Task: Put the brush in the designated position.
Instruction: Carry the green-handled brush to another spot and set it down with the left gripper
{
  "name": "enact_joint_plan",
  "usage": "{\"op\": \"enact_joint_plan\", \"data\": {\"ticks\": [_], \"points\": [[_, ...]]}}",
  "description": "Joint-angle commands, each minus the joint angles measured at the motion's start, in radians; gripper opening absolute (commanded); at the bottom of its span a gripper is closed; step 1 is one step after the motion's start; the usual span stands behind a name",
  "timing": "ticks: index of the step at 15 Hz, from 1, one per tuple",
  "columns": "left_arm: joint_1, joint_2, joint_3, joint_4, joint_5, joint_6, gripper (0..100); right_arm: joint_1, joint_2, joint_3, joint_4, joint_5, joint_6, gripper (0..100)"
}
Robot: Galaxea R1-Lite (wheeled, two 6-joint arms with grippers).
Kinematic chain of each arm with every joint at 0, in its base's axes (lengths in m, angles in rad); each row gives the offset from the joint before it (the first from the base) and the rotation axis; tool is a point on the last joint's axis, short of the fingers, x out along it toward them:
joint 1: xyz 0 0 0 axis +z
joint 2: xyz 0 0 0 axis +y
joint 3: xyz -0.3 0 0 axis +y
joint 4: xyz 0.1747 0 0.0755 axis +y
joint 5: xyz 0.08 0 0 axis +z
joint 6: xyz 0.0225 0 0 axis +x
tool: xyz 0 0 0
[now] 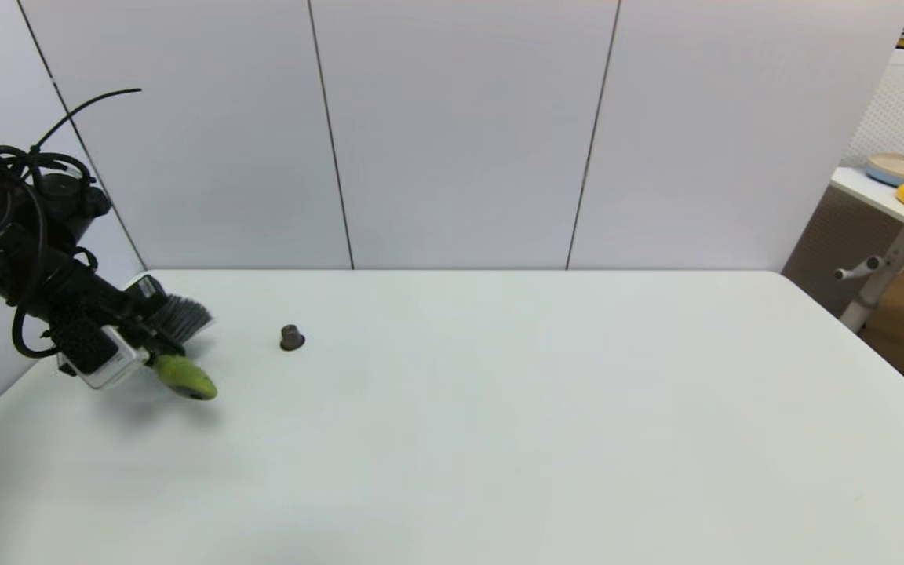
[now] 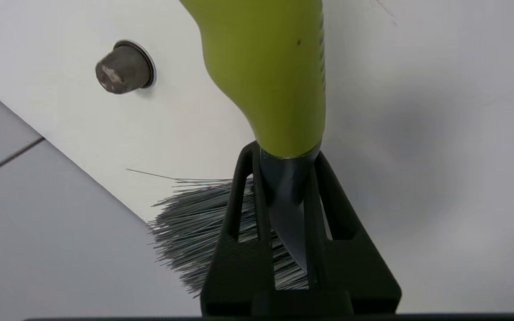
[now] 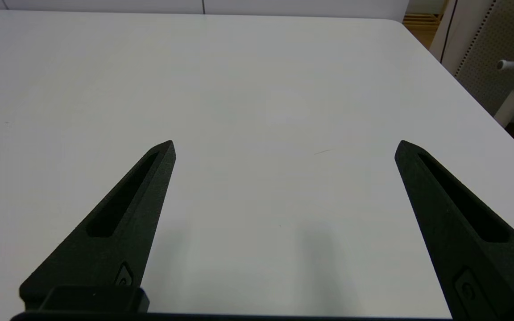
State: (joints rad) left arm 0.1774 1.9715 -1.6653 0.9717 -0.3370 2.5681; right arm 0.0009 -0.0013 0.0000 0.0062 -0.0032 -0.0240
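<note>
Clamped in the left gripper (image 2: 283, 196), the brush (image 2: 270, 80) shows a smooth, satiny plastic handle (bristles fine, wiry); matt, grainy black fingers (image 2: 239, 232); the table (image 1: 499, 431) smooth, matt.

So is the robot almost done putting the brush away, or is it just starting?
Partly done. The picking-up looks finished: the left gripper is shut on the brush at the neck below its green handle, near the table's far left corner. Right now it holds the brush beside a small grey cap. Still left: setting it down and letting go. No marked spot shows. The right gripper waits open over bare table.
</note>
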Motion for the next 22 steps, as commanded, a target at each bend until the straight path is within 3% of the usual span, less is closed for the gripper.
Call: {"op": "enact_joint_plan", "data": {"ticks": [1,3,10,12,15,22], "points": [[-0.001,0.02,-0.014,0.002,-0.007,0.169,0,0.001,0.001,0.002,0.0,0.0,-0.001,100],[-0.004,0.023,-0.03,0.013,-0.011,0.353,0,0.001,0.001,0.002,0.0,0.0,-0.001,100],[-0.021,0.018,-0.034,0.091,-0.007,0.801,0,0.001,0.001,0.002,0.0,0.0,-0.001,100],[-0.027,0.006,-0.033,0.119,-0.004,0.813,0,0.001,0.001,0.002,0.0,0.0,-0.001,100],[-0.027,-0.01,-0.004,0.119,-0.004,0.595,0,0.001,0.001,0.002,0.0,0.0,-0.001,100],[-0.026,-0.043,0.015,0.021,0.016,-0.351,0,0.001,0.001,0.002,0.0,0.0,-0.001,100]]}}
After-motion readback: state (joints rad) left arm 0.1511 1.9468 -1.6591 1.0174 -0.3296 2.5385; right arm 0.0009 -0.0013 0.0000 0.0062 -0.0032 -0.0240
